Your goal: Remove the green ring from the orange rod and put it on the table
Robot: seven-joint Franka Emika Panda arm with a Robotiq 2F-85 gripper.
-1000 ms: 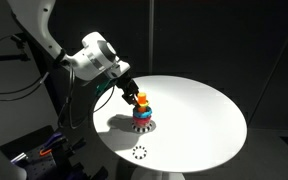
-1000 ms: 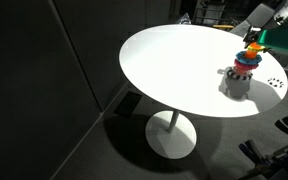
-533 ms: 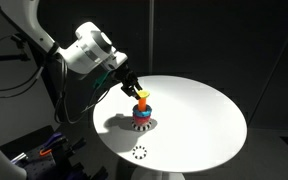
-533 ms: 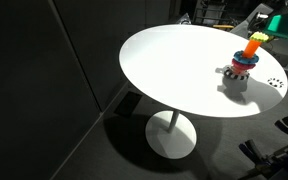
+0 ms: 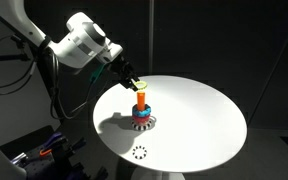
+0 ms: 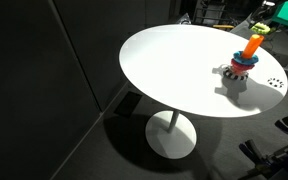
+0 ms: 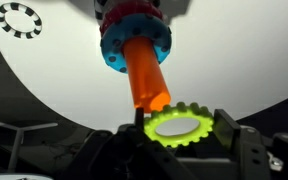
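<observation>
Claw (image 7: pixel 181 138) clenched on green ring (image 7: pixel 179 124), lower centre of wrist view. Ring looks just past orange rod (image 7: pixel 144 78) tip, rod upright. Worktop (image 7: pixel 234 50) at frame right.

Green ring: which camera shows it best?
The wrist view: the ring is large, its toothed edge visible, beside the rod's tip. Both exterior views show the ring small but still recognisable.

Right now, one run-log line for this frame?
phase: lifting off | claw: shut on green ring | green ring: raised to orange rod tip | table: ring not yet placed
</observation>
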